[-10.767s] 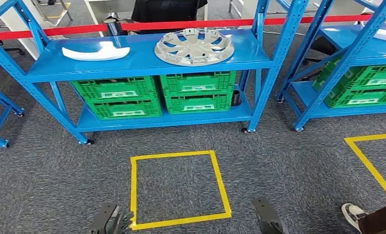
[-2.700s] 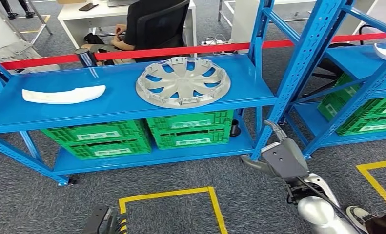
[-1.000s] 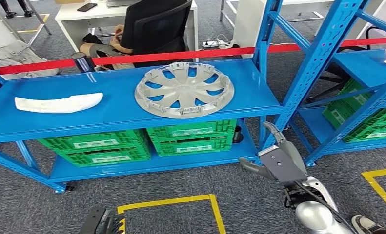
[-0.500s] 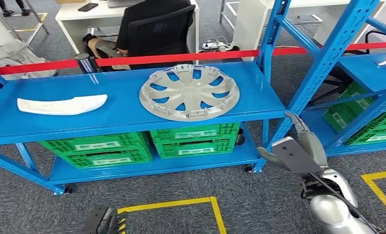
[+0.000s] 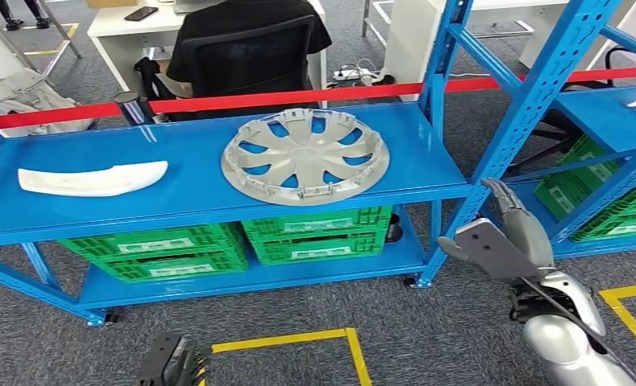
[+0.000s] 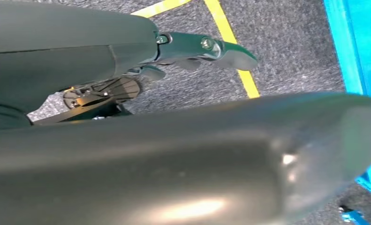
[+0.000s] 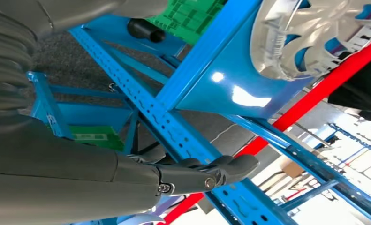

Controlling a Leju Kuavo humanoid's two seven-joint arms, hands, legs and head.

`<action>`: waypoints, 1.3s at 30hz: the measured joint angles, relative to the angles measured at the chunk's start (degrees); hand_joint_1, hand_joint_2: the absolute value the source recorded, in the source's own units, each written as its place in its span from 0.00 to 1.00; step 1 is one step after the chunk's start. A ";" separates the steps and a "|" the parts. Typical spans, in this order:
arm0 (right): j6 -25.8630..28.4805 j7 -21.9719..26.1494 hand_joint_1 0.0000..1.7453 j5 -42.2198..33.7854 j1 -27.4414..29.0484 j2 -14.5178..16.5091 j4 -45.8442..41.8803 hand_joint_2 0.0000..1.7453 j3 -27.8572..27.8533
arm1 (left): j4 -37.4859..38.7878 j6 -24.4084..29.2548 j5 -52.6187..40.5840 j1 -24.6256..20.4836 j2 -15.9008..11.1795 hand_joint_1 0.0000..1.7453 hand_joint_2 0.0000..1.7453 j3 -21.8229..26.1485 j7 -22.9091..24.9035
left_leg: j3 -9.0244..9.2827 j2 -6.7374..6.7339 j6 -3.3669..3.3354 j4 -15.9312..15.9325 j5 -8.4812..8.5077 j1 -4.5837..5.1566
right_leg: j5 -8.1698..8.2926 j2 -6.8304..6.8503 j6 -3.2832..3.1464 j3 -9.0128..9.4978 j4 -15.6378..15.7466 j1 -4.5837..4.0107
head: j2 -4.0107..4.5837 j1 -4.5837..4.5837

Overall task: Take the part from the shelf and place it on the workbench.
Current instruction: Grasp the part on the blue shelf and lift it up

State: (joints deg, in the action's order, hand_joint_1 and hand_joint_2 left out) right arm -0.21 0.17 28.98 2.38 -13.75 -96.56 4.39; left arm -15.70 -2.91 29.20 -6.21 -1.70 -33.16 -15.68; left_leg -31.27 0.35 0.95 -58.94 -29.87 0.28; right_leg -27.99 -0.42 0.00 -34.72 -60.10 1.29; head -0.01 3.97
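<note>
The wheel cover (image 5: pixel 305 156) lies flat on the blue shelf's (image 5: pixel 415 157) upper deck, right of a white trim piece (image 5: pixel 93 178). The right hand (image 5: pixel 503 237) hovers beside the shelf's corner post, fingers spread and empty (well short of the rim). This looks like the reach; next it must rise over the deck edge. The left hand (image 5: pixel 168 363) hangs low; it is empty.
</note>
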 joint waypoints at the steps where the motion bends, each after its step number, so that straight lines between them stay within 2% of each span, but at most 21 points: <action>1: -0.04 0.04 0.00 -0.02 -0.22 0.00 0.00 1.00 0.00 | -0.02 0.00 0.02 -0.06 -0.03 0.00 0.00 0.00 0.03 | -0.52 -0.02 0.35 -1.33 -0.81 -0.07 | -0.08 0.03 -0.33 0.17 0.06 0.10 | -0.01 0.04; 4: -0.03 0.08 0.00 -0.09 -0.64 0.00 0.05 1.00 0.00 | -0.06 0.00 0.09 -0.08 -0.04 0.00 0.00 -0.01 0.05 | -5.65 -0.06 1.12 -11.37 -5.29 -0.30 | -0.40 0.15 -0.92 0.53 0.11 0.17 | -0.01 0.16; 6: -0.03 0.12 0.00 -0.13 -0.68 0.00 0.14 1.00 0.00 | -0.06 0.01 0.11 0.04 -0.04 0.00 0.00 -0.02 0.07 | -8.74 -0.06 1.15 -16.05 -5.89 -0.35 | -0.63 0.13 -1.04 0.74 0.10 0.09 | -0.01 0.16; 7: -0.03 0.22 0.00 -0.15 -0.71 0.00 0.18 1.00 0.00 | -0.06 0.03 0.13 0.06 -0.04 0.00 0.00 -0.02 0.07 | -8.78 -0.06 0.99 -15.27 -4.49 -0.34 | -0.78 0.09 -1.04 0.96 0.09 0.05 | -0.01 0.16; 9: -0.02 0.68 0.00 -0.20 -0.87 0.00 0.24 1.00 0.00 | -0.06 0.12 0.23 0.03 -0.05 0.00 0.00 -0.02 0.08 | -6.00 -0.06 0.32 -8.17 0.20 -0.20 | -1.17 0.02 -0.89 1.64 0.11 0.00 | -0.01 0.16; 11: -0.02 1.15 0.00 -0.23 -1.28 0.00 0.36 1.00 0.00 | -0.05 0.30 0.45 -0.03 -0.13 0.00 0.00 -0.02 0.08 | -3.11 -0.07 -0.34 -1.63 2.65 0.13 | -1.55 -0.02 -0.44 2.08 0.15 -0.14 | 0.00 0.15; 16: -0.03 1.84 0.00 -0.33 -2.23 0.00 1.01 1.00 0.07 | -0.09 0.61 0.63 0.01 -0.13 0.00 0.00 -0.02 0.08 | -1.62 -0.02 -1.59 1.09 2.85 0.11 | -2.33 0.05 1.21 2.17 -0.21 -0.20 | -0.01 0.10; 18: -0.03 2.02 0.00 -0.38 -2.56 -0.01 1.36 1.00 0.09 | -0.10 0.67 0.65 -0.05 -0.10 0.00 0.00 -0.01 0.08 | -1.11 -0.09 -2.17 1.68 3.05 -0.11 | -4.97 0.08 1.54 -0.36 -5.40 -0.19 | 0.01 0.07; 20: -0.03 2.03 0.00 -0.45 -2.58 0.00 1.81 1.00 0.15 | -0.08 0.68 0.66 -0.01 0.01 0.00 0.00 0.00 0.08 | -1.02 -0.12 -2.47 1.69 2.88 -0.10 | -7.66 0.09 1.82 -4.59 -12.70 -0.18 | 0.00 0.03; 21: -0.03 2.04 0.00 -0.46 -2.54 0.00 2.02 1.00 0.18 | -0.07 0.68 0.66 0.04 0.06 0.00 0.00 0.00 0.08 | -0.96 -0.12 -2.50 1.67 2.75 -0.10 | -7.65 0.10 1.94 -5.93 -14.49 -0.16 | 0.00 0.02; 22: -0.03 2.06 0.00 -0.48 -2.51 0.00 2.19 1.00 0.21 | -0.07 0.68 0.66 0.08 0.09 0.00 0.00 0.00 0.08 | -0.83 -0.10 -2.45 1.63 2.59 -0.12 | -6.56 0.12 2.04 -6.34 -14.36 -0.12 | -0.01 0.01; 23: -0.03 2.08 0.00 -0.48 -2.54 0.00 2.33 1.00 0.22 | -0.07 0.68 0.66 0.09 0.10 0.00 0.00 0.00 0.08 | -0.62 -0.06 -2.30 1.55 2.37 -0.18 | -4.52 0.14 2.12 -5.54 -11.96 -0.04 | -0.01 0.01; 24: -0.03 2.10 0.00 -0.49 -2.58 0.00 2.43 1.00 0.25 | -0.07 0.68 0.66 0.09 0.11 0.00 0.00 0.00 0.08 | -0.40 -0.01 -2.08 1.40 2.08 -0.23 | -2.14 0.19 2.18 -3.93 -8.18 0.08 | -0.01 0.01; 26: -0.03 2.11 0.00 -0.51 -2.69 0.01 2.62 1.00 0.29 | -0.06 0.70 0.67 0.06 0.12 0.00 0.00 0.00 0.08 | -0.24 0.07 -1.41 0.83 1.35 -0.08 | 0.46 0.22 1.87 -1.06 -1.72 0.17 | -0.01 0.02; 27: -0.03 2.11 0.00 -0.52 -2.70 0.01 2.69 1.00 0.31 | -0.05 0.73 0.67 0.06 0.11 0.00 0.00 0.00 0.08 | -0.25 0.09 -1.09 0.63 1.06 0.03 | 0.70 0.18 1.51 -0.43 -0.26 0.17 | 0.00 0.02; 31: -0.02 2.12 0.00 -0.54 -2.71 0.05 2.76 1.00 0.35 | -0.05 0.78 0.70 -0.01 0.08 0.00 0.00 0.00 0.08 | -0.32 0.04 0.14 -0.13 0.11 -0.06 | 0.26 0.06 -0.19 -0.13 0.18 0.10 | -0.01 0.10; 33: -0.01 2.13 0.00 -0.54 -2.73 0.09 2.77 1.00 0.44 | -0.05 0.80 0.72 -0.02 0.05 0.00 0.00 0.00 0.08 | -2.43 0.00 0.77 -4.70 -2.32 -0.25 | 0.12 0.15 -0.71 0.14 0.25 0.27 | -0.02 0.23; 35: -0.01 2.14 0.00 -0.54 -2.71 0.17 2.86 1.00 0.63 | -0.04 0.81 0.73 0.10 0.08 0.00 0.00 0.00 0.08 | -6.51 -0.03 1.15 -12.23 -5.40 -0.38 | -0.10 0.20 -0.98 0.28 0.25 0.24 | -0.02 0.30; 36: -0.01 2.14 0.00 -0.54 -2.68 0.21 2.94 1.00 0.73 | -0.02 0.81 0.74 0.19 0.09 0.00 0.00 0.00 0.08 | -8.18 -0.03 1.20 -14.94 -5.99 -0.42 | -0.19 0.19 -1.04 0.35 0.25 0.21 | -0.02 0.29; 37: -0.01 2.15 0.00 -0.54 -2.65 0.25 3.02 1.00 0.84 | -0.01 0.81 0.74 0.26 0.10 0.00 0.00 0.00 0.08 | -8.92 -0.03 1.15 -15.61 -5.39 -0.43 | -0.30 0.15 -1.04 0.48 0.24 0.19 | -0.02 0.29; 39: -0.01 2.19 0.00 -0.54 -2.62 0.31 3.10 1.00 1.02 | 0.02 0.81 0.74 0.28 0.10 0.00 0.00 0.00 0.08 | -7.16 -0.02 0.74 -10.64 -1.36 -0.41 | -0.59 0.06 -0.90 0.98 0.24 0.17 | -0.01 0.29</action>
State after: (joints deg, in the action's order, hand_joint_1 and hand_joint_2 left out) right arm -0.22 2.37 28.44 -0.24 -13.44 -93.46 5.41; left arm -15.68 -2.09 29.94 -5.93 -1.60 -33.16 -15.61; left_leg -38.42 0.33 1.69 -69.58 -31.24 -0.13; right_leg -28.58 -0.36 -0.91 -33.75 -59.85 1.46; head -0.01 4.26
